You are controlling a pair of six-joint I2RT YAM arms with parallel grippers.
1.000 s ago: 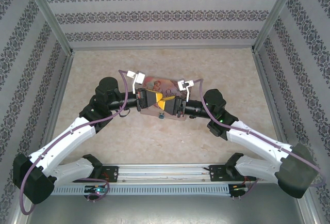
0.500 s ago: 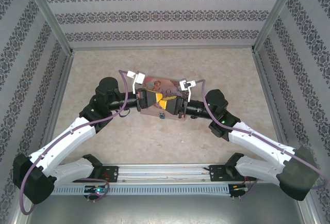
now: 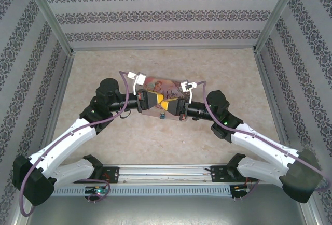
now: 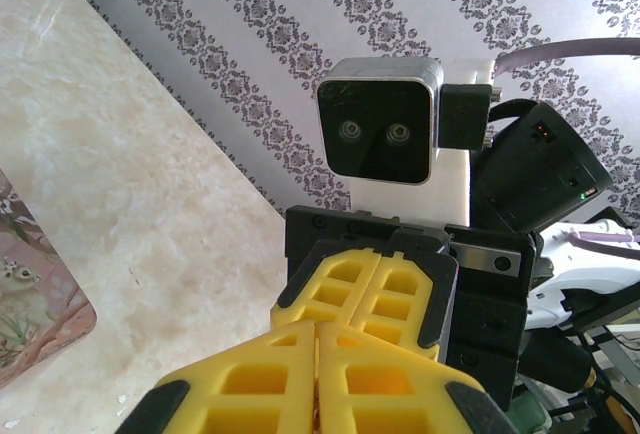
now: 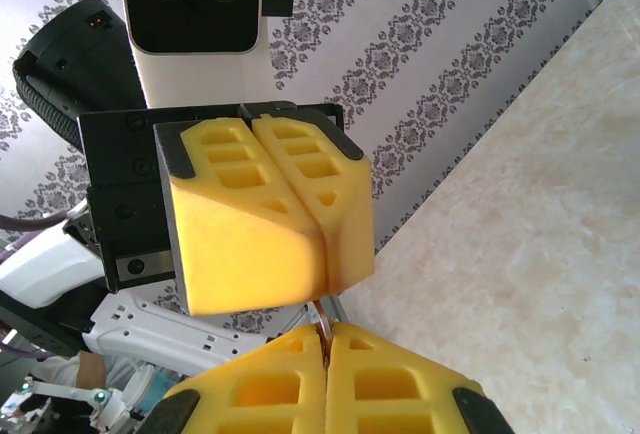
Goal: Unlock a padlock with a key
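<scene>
Above the pink tin (image 3: 157,85), my left gripper (image 3: 161,102) and right gripper (image 3: 168,103) meet tip to tip. A thin silver key (image 5: 326,322) bridges the small gap between them. One end of it goes into the seam of the left gripper's yellow fingers (image 5: 262,216). The other end is pinched in my right gripper (image 5: 327,331), whose jaws are pressed together. In the left wrist view my left gripper (image 4: 320,332) also has its jaws together, facing the right gripper's fingers (image 4: 368,289). The tiny blue padlock (image 3: 162,116) hangs on the front side of the tin, below both grippers.
The pink tin's corner (image 4: 35,299) lies flat on the beige marbled table (image 3: 171,142). Patterned walls enclose the back and both sides, with metal posts at the corners. The arm bases stand on a rail (image 3: 166,176) at the near edge.
My right gripper's jaws have closed on the key and its arm has edged slightly away from the left gripper. The left arm has hardly moved.
</scene>
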